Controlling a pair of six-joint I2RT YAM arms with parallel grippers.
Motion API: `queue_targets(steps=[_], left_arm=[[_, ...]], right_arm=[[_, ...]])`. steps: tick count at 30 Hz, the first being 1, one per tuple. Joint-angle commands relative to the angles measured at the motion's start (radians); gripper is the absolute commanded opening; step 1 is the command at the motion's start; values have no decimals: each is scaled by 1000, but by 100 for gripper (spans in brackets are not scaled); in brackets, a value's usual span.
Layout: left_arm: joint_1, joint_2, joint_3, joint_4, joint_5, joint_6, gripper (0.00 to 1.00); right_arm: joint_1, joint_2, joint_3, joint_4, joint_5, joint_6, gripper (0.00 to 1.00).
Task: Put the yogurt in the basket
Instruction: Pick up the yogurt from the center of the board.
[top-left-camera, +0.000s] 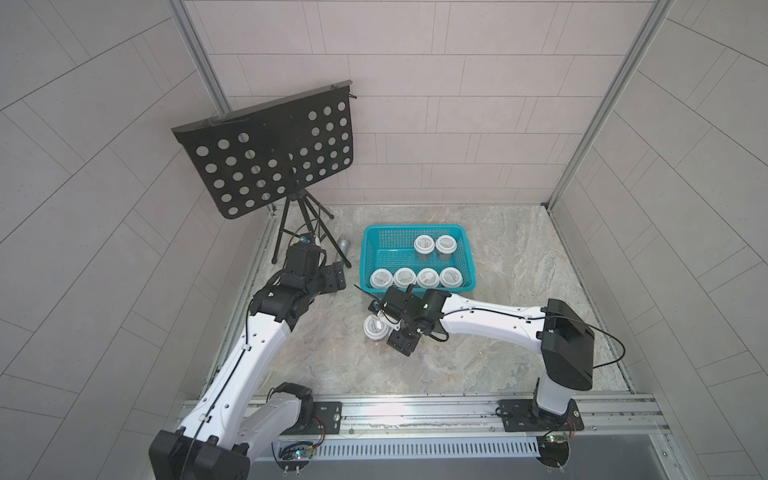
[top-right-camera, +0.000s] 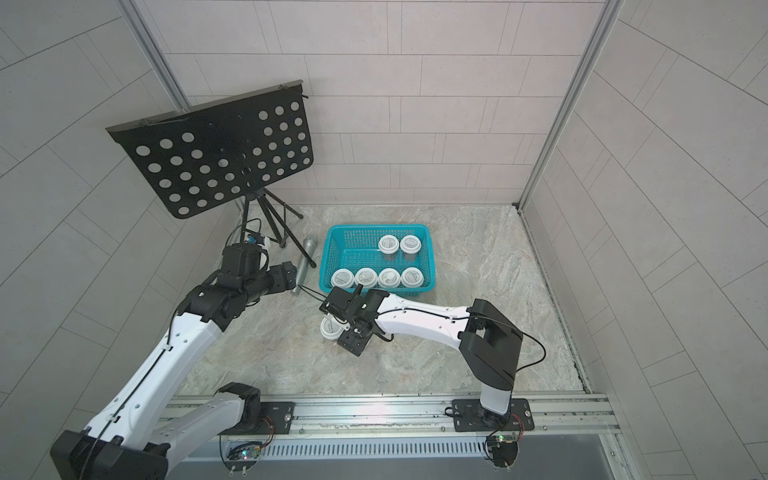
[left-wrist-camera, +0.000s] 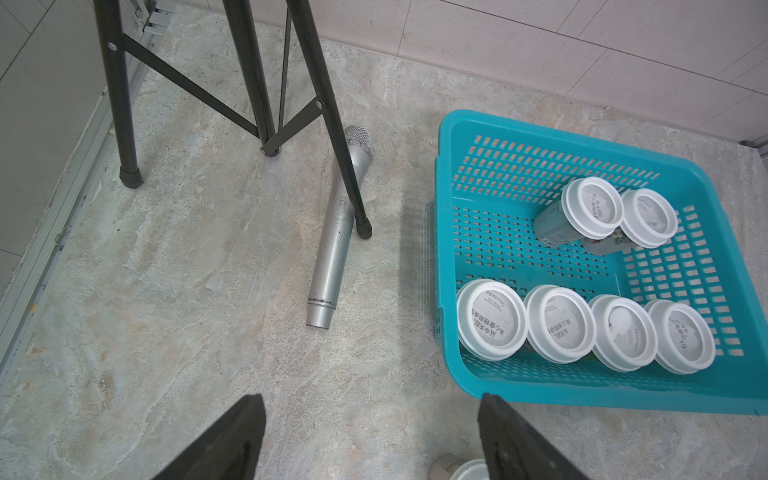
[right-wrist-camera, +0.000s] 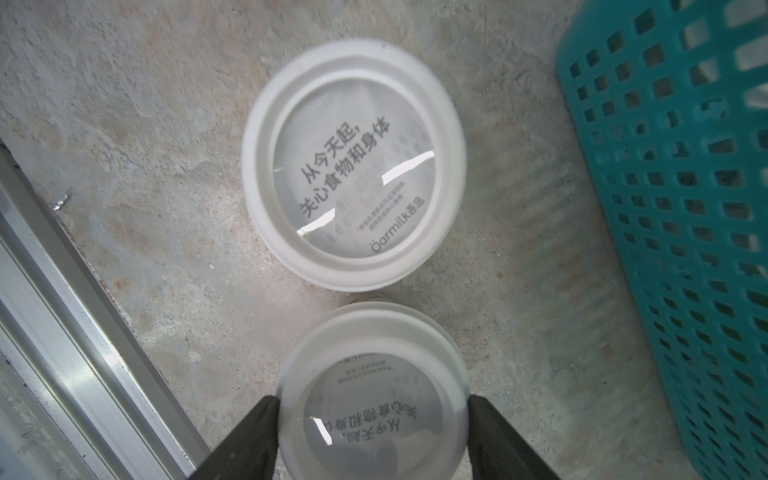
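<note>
The teal basket (top-left-camera: 415, 227) (top-right-camera: 378, 227) holds several yogurt cups: a row along its near wall (top-left-camera: 428, 277) and two at the far right (top-left-camera: 434, 244). Two more yogurt cups stand on the table just in front of it. In the right wrist view one stands free (right-wrist-camera: 353, 166). The other (right-wrist-camera: 374, 374) sits between the black fingers of my right gripper (right-wrist-camera: 372, 405), which press on both sides of its lid. In both top views that gripper (top-left-camera: 384, 322) (top-right-camera: 338, 326) points down over these cups (top-left-camera: 373, 328). My left gripper (left-wrist-camera: 372, 405) (top-left-camera: 332, 279) hangs open and empty left of the basket.
A grey microphone (left-wrist-camera: 336, 232) (top-right-camera: 305, 266) lies left of the basket, under a leg of the black music stand (top-left-camera: 270, 153). The stand's tripod (left-wrist-camera: 266, 83) fills the back left corner. A metal rail (top-left-camera: 415, 411) runs along the table's front edge.
</note>
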Motion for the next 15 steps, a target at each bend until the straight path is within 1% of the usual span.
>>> queue_targets(steps=[1, 6, 15], left_arm=[[8, -8, -9, 4, -2, 10, 88], [10, -9, -8, 5, 0, 10, 88], [10, -9, -9, 4, -4, 11, 88]], right_arm=[[5, 14, 15, -30, 16, 9, 71], [5, 19, 11, -30, 17, 11, 68], [5, 41, 5, -25, 17, 15, 67]])
